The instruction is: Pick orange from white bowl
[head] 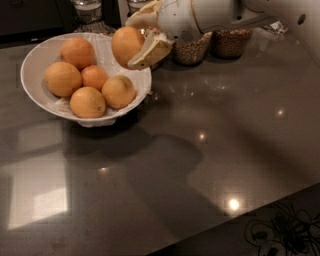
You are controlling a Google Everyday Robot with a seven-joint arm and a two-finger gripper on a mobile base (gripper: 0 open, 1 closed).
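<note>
We see the cream-coloured two-finger gripper at the top of the view, reaching in from the right on a white arm. Its fingers are closed around the round, pale yellow-orange orange, one above the fruit and one below it. The orange hangs clear of the other fruit, over the far right rim of the wide, shallow white bowl with its crinkled white liner.

In the bowl we count five more fruits: four pale ones and a smaller, redder one between them. The bowl stands on the dark, glossy counter. Behind the gripper, two glass jars of grain stand at the counter's back edge.
</note>
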